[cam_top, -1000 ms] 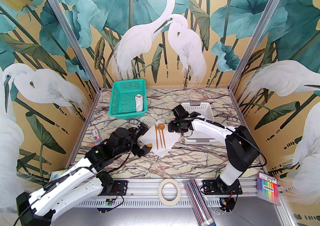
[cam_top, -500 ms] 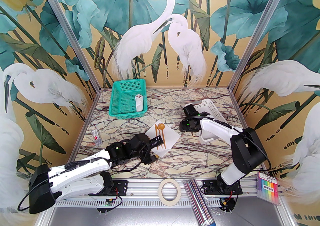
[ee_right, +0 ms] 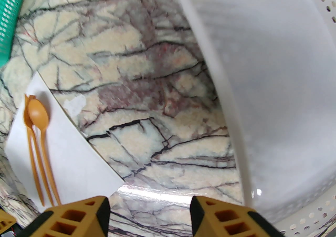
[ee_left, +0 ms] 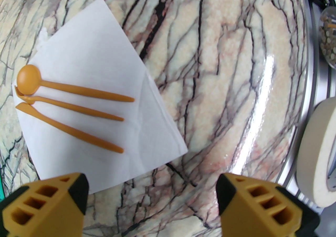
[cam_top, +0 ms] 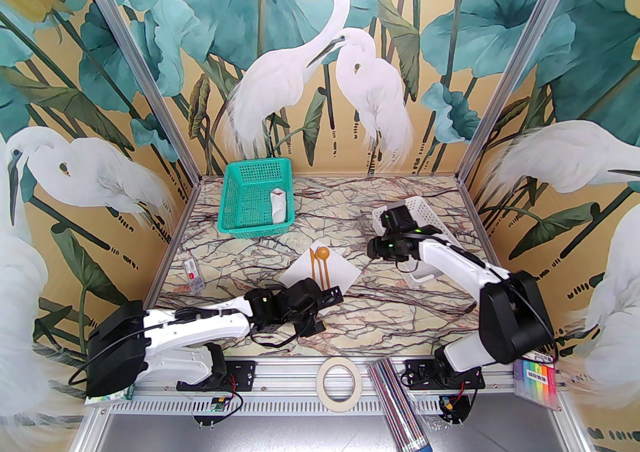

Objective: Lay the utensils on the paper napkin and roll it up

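Observation:
The paper napkin lies flat and unrolled on the marble table, one corner toward me. The utensils rest side by side on it: a spoon, a fork and a knife, their heads at the far end. My left gripper hovers open just off the napkin's near corner, holding nothing. To the right of the napkin my right gripper is open over bare marble, beside the white basket.
A white perforated basket sits turned at an angle under the right arm. At the back left, a green basket holds a white rolled bundle. A tape roll lies on the front rail. A small box lies at the left.
My left arm swung from the napkin's left side round to its near corner. The right arm drew back to the right, and the white basket turned with it. The utensils stayed put.

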Robot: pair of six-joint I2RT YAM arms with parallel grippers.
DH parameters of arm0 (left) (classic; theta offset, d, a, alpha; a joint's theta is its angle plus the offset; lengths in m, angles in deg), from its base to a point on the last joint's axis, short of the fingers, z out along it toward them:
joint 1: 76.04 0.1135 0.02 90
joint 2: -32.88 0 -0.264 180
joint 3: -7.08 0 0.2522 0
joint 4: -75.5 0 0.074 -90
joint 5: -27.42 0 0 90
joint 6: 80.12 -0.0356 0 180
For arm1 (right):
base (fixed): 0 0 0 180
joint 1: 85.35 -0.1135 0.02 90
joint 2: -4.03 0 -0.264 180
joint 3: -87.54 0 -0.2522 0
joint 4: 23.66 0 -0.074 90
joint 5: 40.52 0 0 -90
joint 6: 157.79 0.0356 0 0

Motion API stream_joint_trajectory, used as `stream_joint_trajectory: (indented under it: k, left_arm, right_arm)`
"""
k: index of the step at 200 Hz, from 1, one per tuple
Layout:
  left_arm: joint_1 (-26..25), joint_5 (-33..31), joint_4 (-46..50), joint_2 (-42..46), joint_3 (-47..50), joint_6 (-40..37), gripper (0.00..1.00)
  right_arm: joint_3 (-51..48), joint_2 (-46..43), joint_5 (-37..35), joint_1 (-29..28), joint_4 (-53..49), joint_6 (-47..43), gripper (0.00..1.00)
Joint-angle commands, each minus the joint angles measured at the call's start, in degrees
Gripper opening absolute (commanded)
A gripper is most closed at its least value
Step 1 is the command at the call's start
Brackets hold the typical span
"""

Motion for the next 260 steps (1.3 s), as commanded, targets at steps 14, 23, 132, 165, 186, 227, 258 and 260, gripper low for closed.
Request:
stream_joint_trajectory:
  k: [14, 23, 132, 165, 186, 227, 258, 260]
  left_arm:
    - [-0.7, -1.9, -1.9, -3.5, -1.5, -2.1, 0.86]
    - [-0.7, -2.3, -2.3, -4.6, -1.7, -2.3, 0.86]
    - [-0.9, -6.6, -8.9, -14.5, -3.8, -4.5, 0.74]
    - [-0.9, -6.5, -9.0, -15.0, -3.7, -5.2, 0.68]
    - [-0.9, -6.4, -9.3, -14.8, -3.2, -5.8, 0.62]
    - [-0.8, -4.3, -9.1, -14.9, -3.3, -7.2, 0.38]
    - [-0.7, -3.3, -8.6, -14.5, -3.1, -8.0, 0.21]
    - [-0.7, -3.1, -8.6, -14.5, -3.2, -8.1, 0.21]
  right_arm:
    - [-3.3, -7.4, 5.4, 3.8, 4.6, 0.1, 0.63]
    - [-4.1, -9.0, 5.7, 4.6, 5.1, 0.3, 0.64]
    - [-8.2, -20.7, 6.3, 8.4, 6.5, -0.2, 0.7]
    - [-8.2, -22.6, 6.4, 8.5, 5.8, -0.8, 0.7]
    - [-8.4, -23.7, 6.7, 8.5, 5.1, -1.2, 0.71]
    - [-8.4, -24.1, 8.8, 8.4, 4.4, -1.6, 0.7]
    - [-8.5, -24.0, 10.2, 8.5, 4.1, -1.8, 0.7]
    - [-8.5, -24.0, 10.3, 8.5, 4.1, -1.8, 0.7]
